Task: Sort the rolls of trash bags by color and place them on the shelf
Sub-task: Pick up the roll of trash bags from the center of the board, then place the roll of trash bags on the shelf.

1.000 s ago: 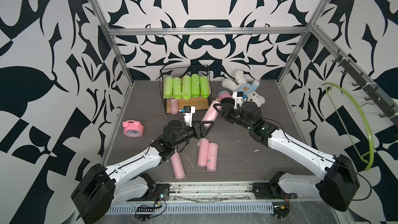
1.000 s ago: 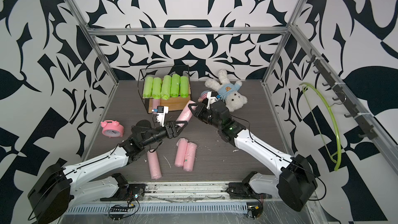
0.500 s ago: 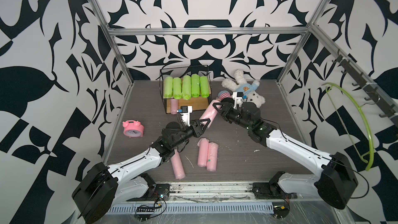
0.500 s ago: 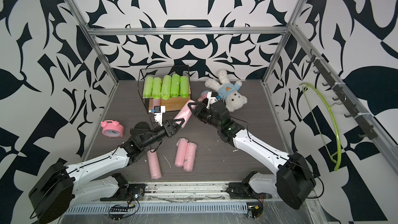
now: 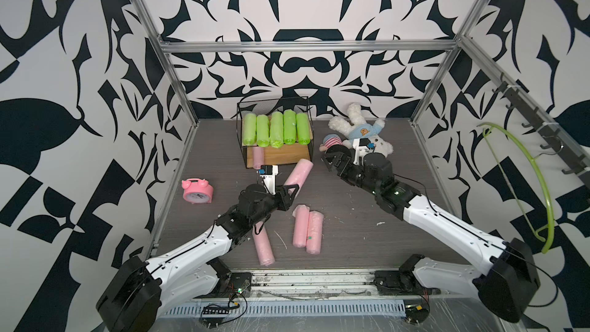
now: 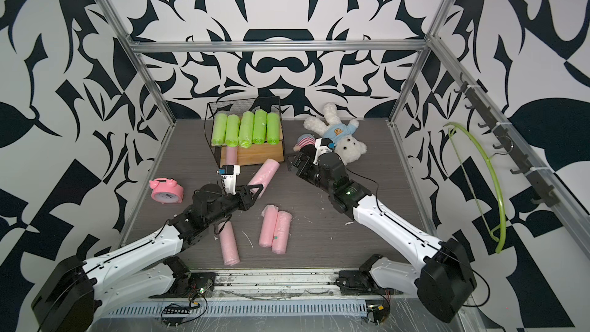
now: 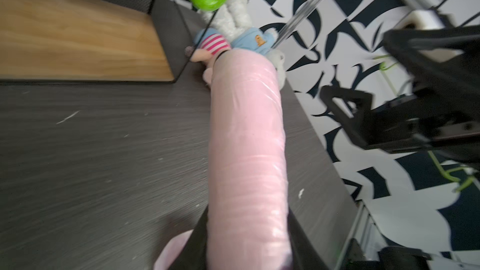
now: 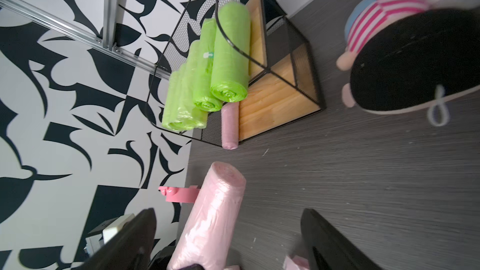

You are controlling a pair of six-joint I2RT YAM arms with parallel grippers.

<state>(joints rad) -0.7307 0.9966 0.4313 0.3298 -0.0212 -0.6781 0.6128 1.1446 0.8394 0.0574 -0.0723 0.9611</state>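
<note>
Nearest you, well in front of the shelf (image 5: 284,154), a lone pink roll (image 5: 263,245) is lying on the dark tabletop (image 5: 357,237), its far end partly hidden by your L arm (image 5: 198,250). Just beside it, a pink pair (image 5: 307,229) of rolls is lying side by side, touching. One is wearing a small green dot sticker (image 5: 309,237), too small to read.

Closer to the shelf, your L gripper (image 5: 289,194) is clenching the near end of the held roll (image 5: 300,172), also pink. The L wrist view is showing it (image 7: 246,151) squeezed betw. both jaws, far end pointing toward the shelf's front R corner. Can't tell whether that end is resting on the tabletop or lifted.

Off the shelf's front L side, a pink alarm clock (image 5: 197,190) is sitting, dial too small to read.

Your R gripper (image 5: 332,158) is hanging released, jaws standing wide, just off the shelf's front R corner and apart from the held roll.

On the shelf, the shelved pink roll (image 5: 258,154) is lying at the lower board's L end. Five green rolls (image 5: 276,129) are lying side by side across the top board, touching. The R wrist view is showing a white-and-green tag (image 8: 208,54) on one, print unreadable.

Beside the shelf's R side, a striped doll (image 5: 329,142) and a plush bunny (image 5: 343,122) are lying. The bunny's blue shirt is carrying an orange badge (image 5: 363,131), too small to read.
</note>
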